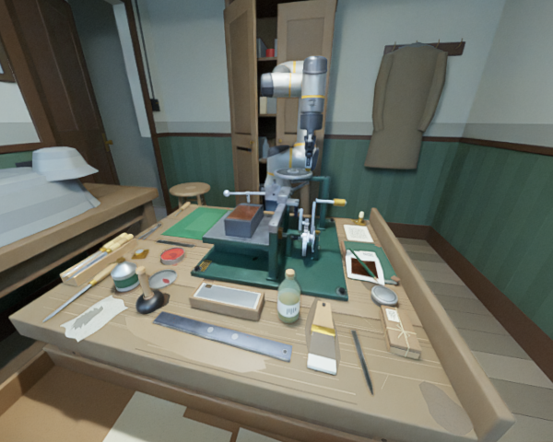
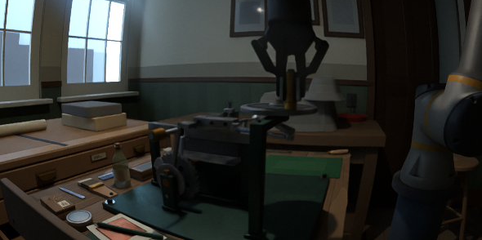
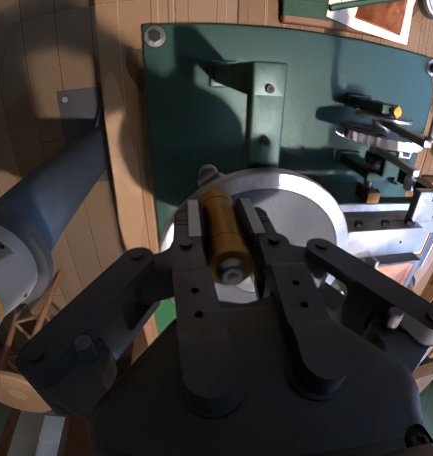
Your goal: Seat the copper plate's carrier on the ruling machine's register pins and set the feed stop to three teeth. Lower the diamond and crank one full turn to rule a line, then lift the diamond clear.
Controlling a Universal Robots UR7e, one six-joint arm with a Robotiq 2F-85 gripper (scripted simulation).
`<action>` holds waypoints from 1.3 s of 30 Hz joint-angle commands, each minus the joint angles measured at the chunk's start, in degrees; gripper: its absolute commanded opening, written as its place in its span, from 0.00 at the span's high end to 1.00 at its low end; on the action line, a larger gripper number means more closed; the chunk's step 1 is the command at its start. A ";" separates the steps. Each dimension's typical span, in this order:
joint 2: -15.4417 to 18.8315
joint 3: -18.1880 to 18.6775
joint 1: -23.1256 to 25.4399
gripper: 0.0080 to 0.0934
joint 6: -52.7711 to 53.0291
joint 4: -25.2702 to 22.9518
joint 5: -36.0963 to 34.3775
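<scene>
My gripper (image 3: 223,220) points straight down over the back of the green ruling machine (image 1: 272,247). The brass crank handle (image 3: 224,235) is gripped between its closed fingers. The handle stands upright on the rim of a flat grey crank wheel (image 2: 278,108) atop a green post. The copper plate's carrier (image 1: 243,219) sits on the machine's grey bed, in front and to the left of the wheel. A toothed feed wheel (image 2: 176,178) and a white lever (image 1: 307,233) sit on the machine's right side. The diamond is not clear in these frames.
The workbench carries a long raised wooden rail (image 1: 434,309) along its right edge. A glass bottle (image 1: 288,297), a steel ruler (image 1: 222,335), a boxed stone (image 1: 226,300) and hand tools lie in front of the machine. A green mat (image 1: 194,222) lies to its left.
</scene>
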 commanded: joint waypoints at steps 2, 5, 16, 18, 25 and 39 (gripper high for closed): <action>-0.43 0.21 -0.16 1.00 -0.16 0.38 -0.16; -0.95 0.55 -0.43 1.00 -0.42 0.57 -0.16; -2.73 1.66 -1.58 1.00 -1.58 1.24 -0.16; -3.03 1.85 -1.81 1.00 -1.81 1.35 -0.16; -4.01 2.43 -2.66 1.00 -2.65 1.75 -0.16; -5.59 3.33 -4.39 1.00 -4.39 2.42 -0.16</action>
